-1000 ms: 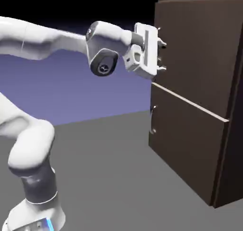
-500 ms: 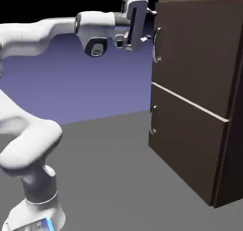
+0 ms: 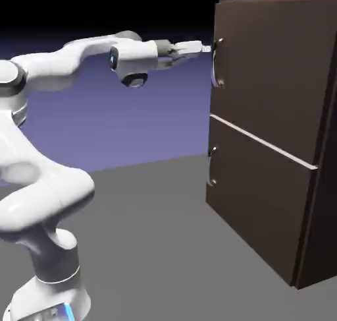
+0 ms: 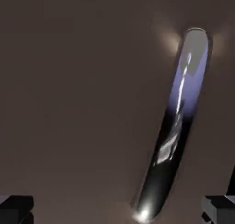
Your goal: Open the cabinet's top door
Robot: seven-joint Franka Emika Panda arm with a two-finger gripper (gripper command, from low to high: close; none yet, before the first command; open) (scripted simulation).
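You are bringing the open hand (image 3: 209, 49) level toward the handle (image 4: 176, 126) of the top door (image 3: 276, 76); it is sitting off-centre, so centre it between the fingers (image 4: 16, 209) before closing.

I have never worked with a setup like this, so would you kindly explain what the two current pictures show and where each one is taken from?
Both pictures are rendered in a simulation. The exterior view comes from a fixed camera beside the robot. The white jointed machine is a robot arm; its hand, a two-finger part for grasping, reaches level toward a tall dark brown cabinet standing on the grey surface. The cabinet has two stacked doors; the hand is near the upper end of the silver handle on the top door.

The hand view comes from a camera on the hand itself, looking along the fingers. It shows the door's brown wood filling the picture and the same curved handle slanting across it. The two dark fingertips sit at the bottom corners, wide apart. The hand is open and holds nothing.
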